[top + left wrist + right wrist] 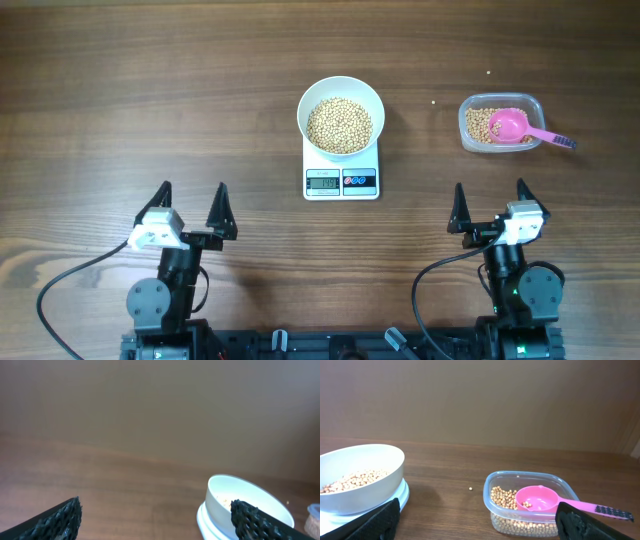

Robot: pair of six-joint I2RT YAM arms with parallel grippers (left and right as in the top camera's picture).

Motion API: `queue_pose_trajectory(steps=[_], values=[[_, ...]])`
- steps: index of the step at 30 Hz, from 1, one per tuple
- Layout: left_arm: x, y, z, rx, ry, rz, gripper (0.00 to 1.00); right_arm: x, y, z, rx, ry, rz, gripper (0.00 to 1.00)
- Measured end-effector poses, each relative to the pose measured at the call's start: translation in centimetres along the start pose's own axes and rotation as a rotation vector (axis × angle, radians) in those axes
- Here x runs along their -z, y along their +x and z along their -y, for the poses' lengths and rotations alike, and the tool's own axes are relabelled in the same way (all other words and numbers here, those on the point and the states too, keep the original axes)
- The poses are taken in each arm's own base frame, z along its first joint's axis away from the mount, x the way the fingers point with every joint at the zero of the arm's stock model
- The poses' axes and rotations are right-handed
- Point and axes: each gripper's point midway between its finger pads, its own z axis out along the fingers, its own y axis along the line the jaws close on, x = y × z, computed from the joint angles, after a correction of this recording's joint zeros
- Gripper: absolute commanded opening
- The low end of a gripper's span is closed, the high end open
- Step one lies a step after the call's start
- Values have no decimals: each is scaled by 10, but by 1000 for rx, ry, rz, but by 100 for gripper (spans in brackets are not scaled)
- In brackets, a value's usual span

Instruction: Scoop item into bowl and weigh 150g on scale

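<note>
Illegible digits on scale [341, 182]

We see two matching arms, mostly matt black. The left gripper [193, 195] and the right gripper [490, 193] each carry two black fingers that narrow to sharp points, like slim triangles from above. Close up, the left fingers [55, 520] show a rough, finely ridged black surface, and the right fingers [380, 520] show the same. Behind each pair sits a white blocky plastic housing [157, 230], with its twin on the right arm [522, 222]. Lower down we find round grey joint housings [150, 300]. A thin black cable [70, 275] loops beside the left arm and another beside the right [425, 280]. A black base rail [330, 345] joins both arms.
</note>
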Motion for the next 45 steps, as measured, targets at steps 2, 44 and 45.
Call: queue_pose_trajectory(steps=[2, 44, 45], values=[[1, 9, -2, 5, -8, -33, 100, 0, 0, 0, 0, 0, 0, 100], [3, 30, -17, 20, -96, -111, 100, 0, 0, 0, 0, 0, 0, 100], [3, 29, -18, 20, -102, -109, 100, 0, 0, 0, 0, 0, 0, 100]])
